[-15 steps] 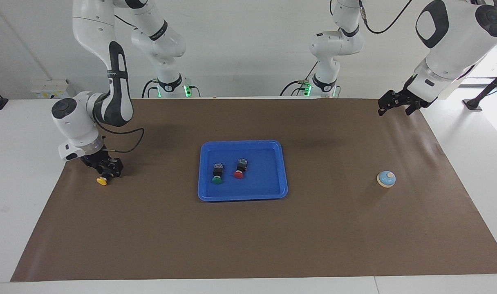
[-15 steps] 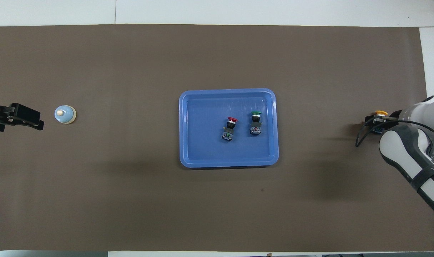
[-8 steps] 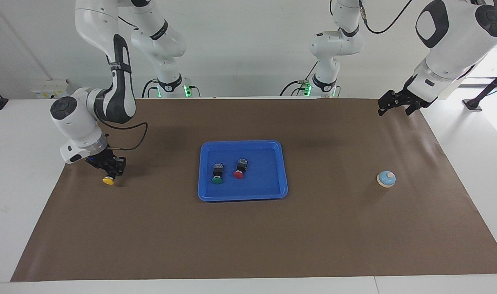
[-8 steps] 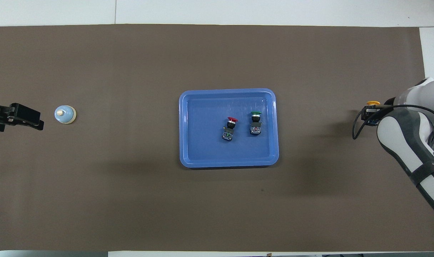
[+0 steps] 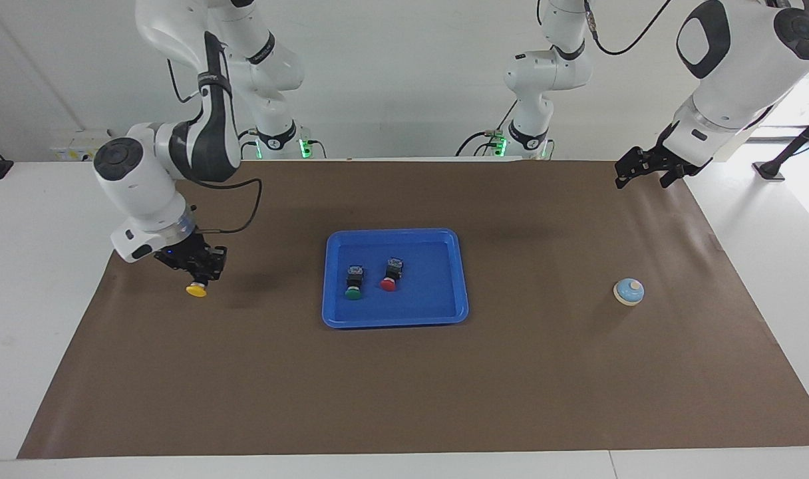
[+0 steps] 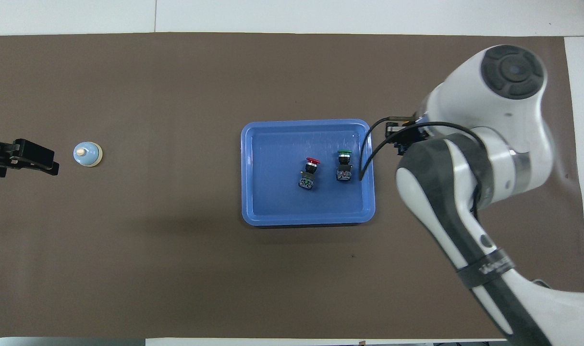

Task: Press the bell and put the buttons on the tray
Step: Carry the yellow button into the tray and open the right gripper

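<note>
Right gripper (image 5: 198, 278) has lifted off the mat, clenched on the yellow button (image 5: 195, 289), now carrying it toward the tray (image 5: 395, 322) with green and red inside — keep height over the rim; left gripper (image 5: 644, 169) waiting open

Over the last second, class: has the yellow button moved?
Yes. Held in the right gripper, the yellow button has moved toward the tray.
</note>
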`<state>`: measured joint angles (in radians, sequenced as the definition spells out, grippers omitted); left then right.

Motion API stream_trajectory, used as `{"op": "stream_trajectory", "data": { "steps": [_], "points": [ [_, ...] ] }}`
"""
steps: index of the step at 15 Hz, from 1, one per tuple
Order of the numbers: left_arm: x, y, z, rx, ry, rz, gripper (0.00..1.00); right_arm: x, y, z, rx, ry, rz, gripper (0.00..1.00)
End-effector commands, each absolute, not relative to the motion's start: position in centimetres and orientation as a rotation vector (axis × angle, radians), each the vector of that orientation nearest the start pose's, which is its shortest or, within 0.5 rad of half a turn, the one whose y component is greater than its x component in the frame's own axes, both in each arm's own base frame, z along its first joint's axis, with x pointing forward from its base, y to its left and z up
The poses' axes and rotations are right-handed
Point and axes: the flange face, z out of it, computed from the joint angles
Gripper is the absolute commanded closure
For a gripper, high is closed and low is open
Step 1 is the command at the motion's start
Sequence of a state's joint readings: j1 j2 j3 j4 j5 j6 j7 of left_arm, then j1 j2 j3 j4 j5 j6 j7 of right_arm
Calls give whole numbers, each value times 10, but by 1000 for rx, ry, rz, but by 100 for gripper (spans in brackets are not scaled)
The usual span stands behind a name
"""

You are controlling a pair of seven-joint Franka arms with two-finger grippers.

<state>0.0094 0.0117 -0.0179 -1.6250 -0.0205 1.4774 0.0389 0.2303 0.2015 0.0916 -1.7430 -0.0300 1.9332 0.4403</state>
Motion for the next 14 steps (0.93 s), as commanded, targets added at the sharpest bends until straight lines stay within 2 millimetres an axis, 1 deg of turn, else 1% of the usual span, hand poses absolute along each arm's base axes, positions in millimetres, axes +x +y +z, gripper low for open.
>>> {"op": "stream_trajectory", "data": {
  "steps": [1,2,5,7,8,10,11,14],
  "points": [
    [540,-5,590,-3156,61,261,0,566,276,450,-3138,219,-39,100],
    [539,-5,590,-3156,61,259,0,558,298,445,-3131,230,-49,100],
    [540,-4,590,-3156,59,261,0,550,345,412,-3104,187,-73,100],
    [539,-5,590,-3156,61,259,0,541,380,384,-3086,199,-89,100],
    [539,-5,590,-3156,61,259,0,540,392,371,-3070,193,-108,100],
    [539,-4,590,-3156,59,259,0,538,410,343,-3052,163,-126,100],
    [539,-5,590,-3156,61,259,0,539,413,334,-3039,158,-143,100],
    [539,-5,590,-3156,61,259,0,540,409,312,-3013,160,-185,100]
  ]
}}
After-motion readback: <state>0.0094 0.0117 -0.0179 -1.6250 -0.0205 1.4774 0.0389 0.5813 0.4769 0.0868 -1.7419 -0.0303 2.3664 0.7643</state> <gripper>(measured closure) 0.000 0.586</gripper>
